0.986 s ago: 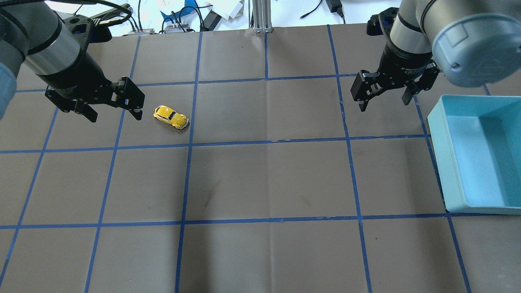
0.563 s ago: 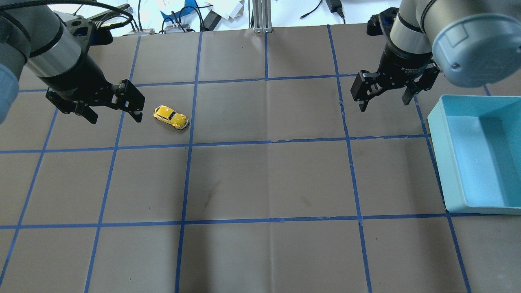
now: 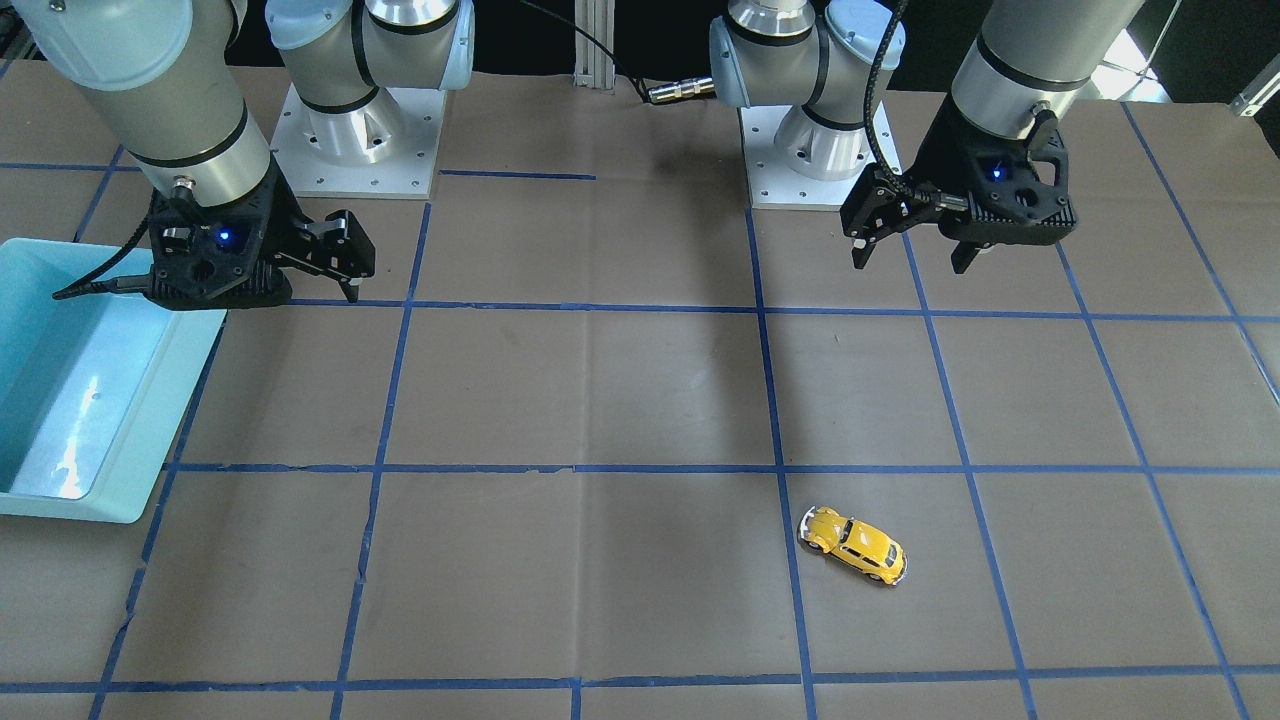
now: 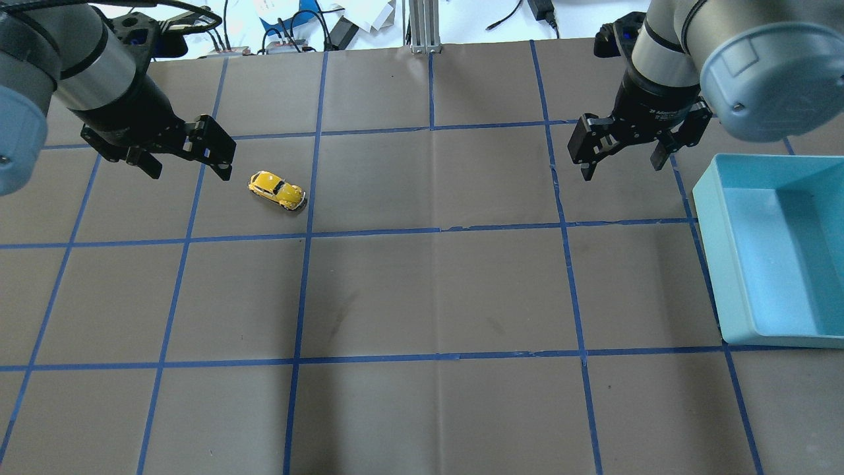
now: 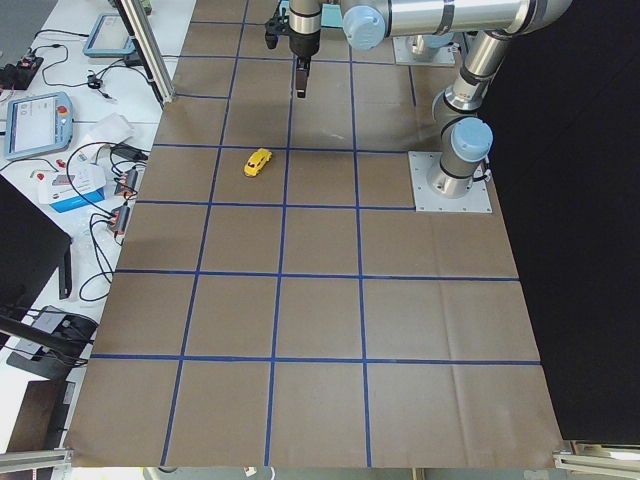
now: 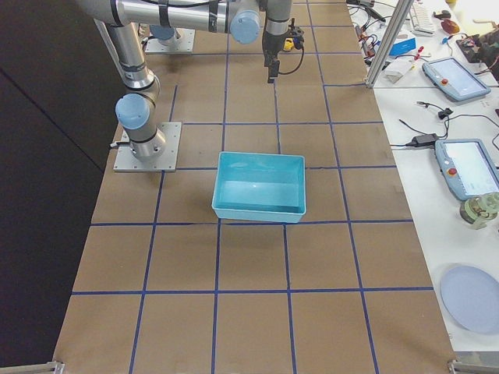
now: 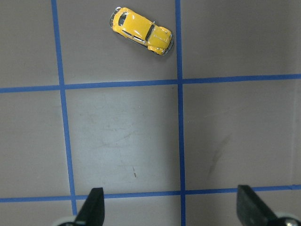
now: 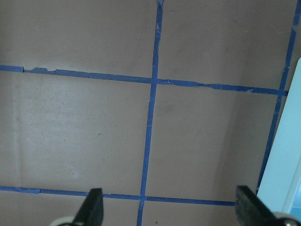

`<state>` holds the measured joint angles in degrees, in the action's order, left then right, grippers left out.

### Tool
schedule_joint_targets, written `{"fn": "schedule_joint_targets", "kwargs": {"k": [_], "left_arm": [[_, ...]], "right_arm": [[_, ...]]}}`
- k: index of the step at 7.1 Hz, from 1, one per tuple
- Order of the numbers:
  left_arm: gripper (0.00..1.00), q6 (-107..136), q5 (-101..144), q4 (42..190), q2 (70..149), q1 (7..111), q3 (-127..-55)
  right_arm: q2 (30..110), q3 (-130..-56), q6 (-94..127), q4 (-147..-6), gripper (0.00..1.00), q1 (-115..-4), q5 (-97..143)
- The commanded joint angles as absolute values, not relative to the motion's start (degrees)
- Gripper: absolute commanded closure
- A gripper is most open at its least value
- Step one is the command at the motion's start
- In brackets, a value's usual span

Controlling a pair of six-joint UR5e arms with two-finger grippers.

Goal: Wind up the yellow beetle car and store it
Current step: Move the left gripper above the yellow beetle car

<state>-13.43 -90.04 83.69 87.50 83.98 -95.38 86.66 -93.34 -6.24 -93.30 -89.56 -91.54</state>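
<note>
The yellow beetle car [image 4: 277, 190] sits on its wheels on the brown mat, left of centre, slanted across a grid square; it also shows at the table's far side [image 3: 853, 544] and at the top of the left wrist view [image 7: 141, 31]. My left gripper [image 4: 189, 171] hangs open above the mat just left of the car, apart from it, with nothing between its fingers [image 7: 94, 207]. My right gripper [image 4: 622, 171] hangs open and empty over the right half, beside the bin.
A light blue open bin [image 4: 725, 264] stands at the right edge of the table, its rim [image 8: 282, 155] at the side of the right wrist view. Blue tape lines grid the mat. Cables and devices lie beyond the far edge.
My left gripper has drifted a little toward the far edge of the table, staying open. The car and the right arm have not moved.
</note>
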Motion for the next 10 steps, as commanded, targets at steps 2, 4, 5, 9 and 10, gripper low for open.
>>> {"fn": "schedule_joint_targets", "kwargs": {"k": [2,4,5,9,10], "left_arm": [[0.00,-34.20,-90.09,78.25,88.59,83.76,-95.01],[0.00,-50.28,-90.09,74.45,90.52,83.76,-95.01],[0.00,-58.89,-89.91,74.36,91.31,83.76,-94.92],[0.00,-91.31,-88.08,75.41,94.13,83.76,-93.35],[0.00,-97.06,-86.94,77.06,94.30,83.76,-93.17]], "right_arm": [[86.66,-93.34,-6.33,-94.31,0.00,-89.56,-89.74],[86.66,-93.34,-6.33,-94.31,0.00,-89.56,-89.74],[86.66,-93.34,-6.33,-94.31,0.00,-89.56,-89.74],[86.66,-93.43,-7.20,-94.31,0.00,-89.56,-89.65],[86.66,-93.43,-7.47,-94.31,0.00,-89.56,-89.65]]}}
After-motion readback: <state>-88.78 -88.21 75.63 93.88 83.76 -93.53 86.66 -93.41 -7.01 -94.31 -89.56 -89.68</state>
